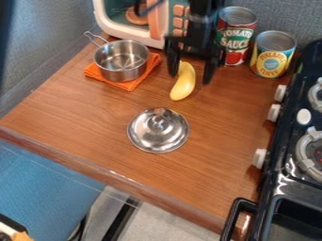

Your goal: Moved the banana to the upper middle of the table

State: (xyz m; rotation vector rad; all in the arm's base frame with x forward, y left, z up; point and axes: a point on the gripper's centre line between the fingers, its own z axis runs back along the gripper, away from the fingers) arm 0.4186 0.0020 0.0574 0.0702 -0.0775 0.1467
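Towards the far side of the table point(107, 123), here's the black gripper point(190, 77), hanging with its two fingers spread wide — nothing clamped between them. And the banana point(183, 84)? Right there at the opening, its far end between the fingers as the camera sees it, closer to the left finger than the right, its body running out past the fingertips towards the near side. Whether either finger touches the peel, I cannot tell.

Moving outward: just left, a metal pot point(121, 67) sits on an orange cloth point(134, 83), handle pointing far left. Behind stands the toy microwave point(155, 28). Over on the right, two cans — tomato sauce point(235, 40) and, beside it, pineapple point(273, 54). Nearer than the banana lies a round metal lid point(158, 130), and along the right edge runs the black stove point(284, 176).
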